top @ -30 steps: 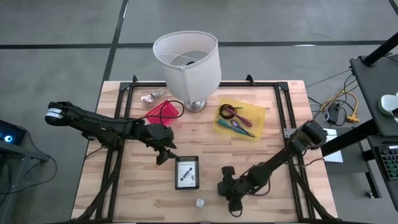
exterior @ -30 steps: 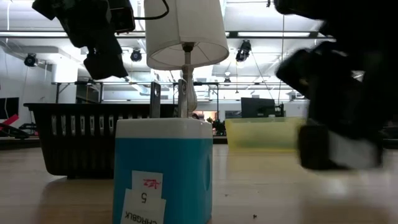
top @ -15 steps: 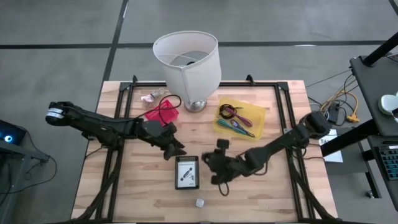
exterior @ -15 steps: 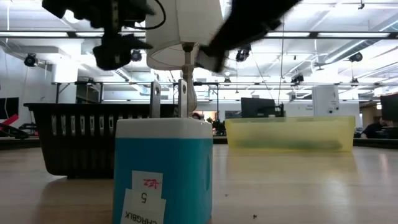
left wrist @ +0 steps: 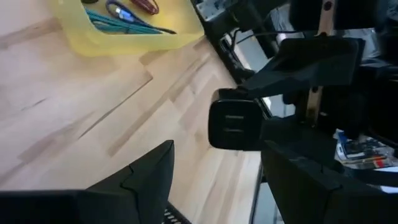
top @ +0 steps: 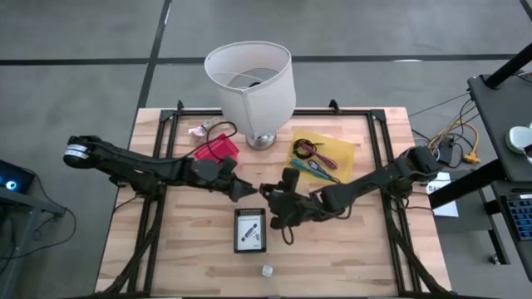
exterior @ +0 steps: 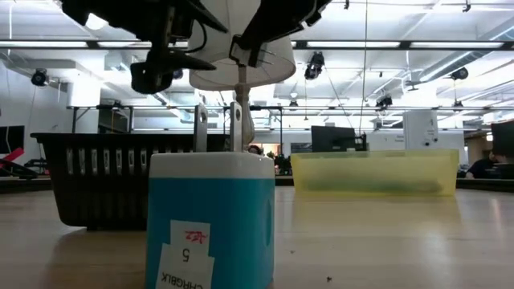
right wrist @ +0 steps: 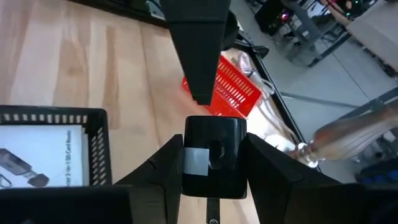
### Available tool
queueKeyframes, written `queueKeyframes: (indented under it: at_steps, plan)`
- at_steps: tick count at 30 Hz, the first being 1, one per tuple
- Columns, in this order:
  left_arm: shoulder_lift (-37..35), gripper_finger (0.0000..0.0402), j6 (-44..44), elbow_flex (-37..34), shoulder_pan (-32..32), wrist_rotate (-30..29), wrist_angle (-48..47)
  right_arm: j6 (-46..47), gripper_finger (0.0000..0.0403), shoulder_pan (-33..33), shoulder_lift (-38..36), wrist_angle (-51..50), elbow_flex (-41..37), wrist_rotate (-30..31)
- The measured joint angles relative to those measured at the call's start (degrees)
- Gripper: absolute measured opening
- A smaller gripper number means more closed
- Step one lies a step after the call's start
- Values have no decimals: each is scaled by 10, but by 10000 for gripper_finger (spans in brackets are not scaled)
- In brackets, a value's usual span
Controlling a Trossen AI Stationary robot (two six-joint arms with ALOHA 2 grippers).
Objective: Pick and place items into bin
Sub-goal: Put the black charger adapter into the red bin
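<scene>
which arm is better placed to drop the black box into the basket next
Right, probably. The right gripper holds the black box in its jaws, close beside the basket. The left gripper is near too, but its jaws are open and empty.

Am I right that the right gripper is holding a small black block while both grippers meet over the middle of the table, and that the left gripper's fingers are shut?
Not quite: the left gripper is open, its fingers spread with nothing between them, as the left wrist view shows. The rest holds: the right gripper grips the small black block, and the two meet over the middle of the table.
</scene>
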Motion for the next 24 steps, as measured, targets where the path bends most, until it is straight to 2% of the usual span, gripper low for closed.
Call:
queueKeyframes:
  at_steps: [12,24]
  plan:
    - [46,224,3,2,4,-2,98,-49,126,-13,0,13,4,-5]
    - [72,219,5,5,9,-2,116,-64,126,-14,0,22,3,-8]
